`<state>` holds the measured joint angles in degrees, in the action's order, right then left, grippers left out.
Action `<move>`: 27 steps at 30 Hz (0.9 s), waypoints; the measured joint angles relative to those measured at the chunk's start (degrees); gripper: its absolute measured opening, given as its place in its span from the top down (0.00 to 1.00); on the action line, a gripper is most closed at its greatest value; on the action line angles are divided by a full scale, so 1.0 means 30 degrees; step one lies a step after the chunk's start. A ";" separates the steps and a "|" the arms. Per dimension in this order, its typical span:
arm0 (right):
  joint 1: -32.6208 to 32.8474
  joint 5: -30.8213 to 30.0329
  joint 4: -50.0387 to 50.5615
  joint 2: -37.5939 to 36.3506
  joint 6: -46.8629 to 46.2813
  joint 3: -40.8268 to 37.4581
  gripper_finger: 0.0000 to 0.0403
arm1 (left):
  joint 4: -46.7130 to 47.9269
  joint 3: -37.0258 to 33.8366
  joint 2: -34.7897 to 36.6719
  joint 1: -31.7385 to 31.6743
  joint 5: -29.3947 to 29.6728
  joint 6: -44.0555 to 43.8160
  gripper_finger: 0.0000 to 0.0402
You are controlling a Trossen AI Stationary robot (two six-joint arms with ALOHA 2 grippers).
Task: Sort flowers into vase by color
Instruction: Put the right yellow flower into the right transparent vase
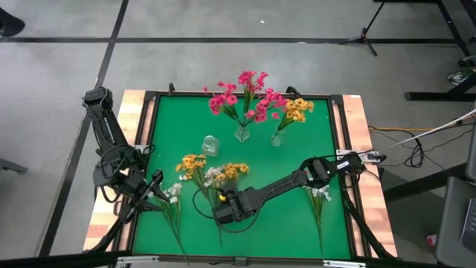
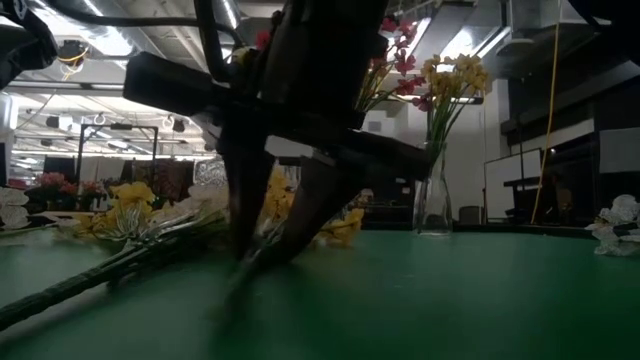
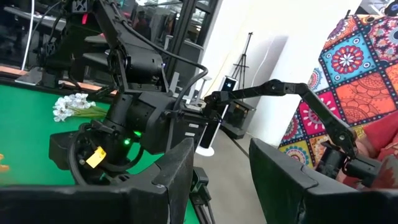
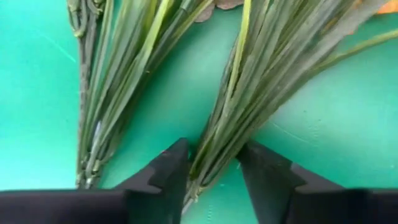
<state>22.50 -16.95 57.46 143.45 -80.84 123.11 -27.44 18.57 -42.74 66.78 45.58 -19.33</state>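
Two yellow-orange flowers [image 1: 195,162] [image 1: 235,171] lie flat on the green mat, their stems running toward the near edge. My right gripper [image 1: 223,212] stands over the stem of the right one [image 4: 214,155], closing on it and pointing steeply down. White flowers lie at the near left [image 1: 172,190] and near right [image 1: 320,195]. At the far middle, one vase [image 1: 242,134] holds pink flowers [image 1: 245,93] and another [image 1: 277,138] holds yellow ones [image 1: 297,110]. My left gripper [image 1: 152,186] waits open at the near left, holding nothing. My right gripper is closing on the yellow-orange flower's bundle of green stems [image 4: 217,146] between its two fingers [image 4: 171,171], just below the flower heads. The fingers come from above, slanting down, and lie across the stems. The flower lies flat on the mat.
An empty glass vase [image 1: 210,145] stands on the mat left of the pink one. A second bundle of green stems [image 4: 109,93] lies close beside the one between my right gripper's fingers. Wooden borders [image 1: 361,126] frame the mat.
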 joint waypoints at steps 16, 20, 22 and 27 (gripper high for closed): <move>0.0122 0.0173 0.0366 -0.0084 0.0452 -0.0032 0.96 | 0.0000 0.0000 0.0000 -0.0001 0.0005 -0.0018 0.62; 0.0124 -0.0681 0.0531 -0.0390 0.0061 -0.0104 0.96 | 0.0000 0.0000 0.0000 -0.0006 0.0014 -0.0022 0.62; 0.0110 -0.1295 0.0808 -0.0671 0.0130 -0.0138 0.96 | 0.0000 0.0000 0.0000 0.0001 0.0013 -0.0024 0.62; 0.0129 -0.2161 0.3751 -0.1906 0.0062 -0.0058 0.96 | 0.0003 0.0000 0.0000 -0.0005 0.0116 -0.0022 0.62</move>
<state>22.89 -23.43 68.72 137.73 -80.65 122.93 -27.43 18.57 -42.74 66.76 45.93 -19.40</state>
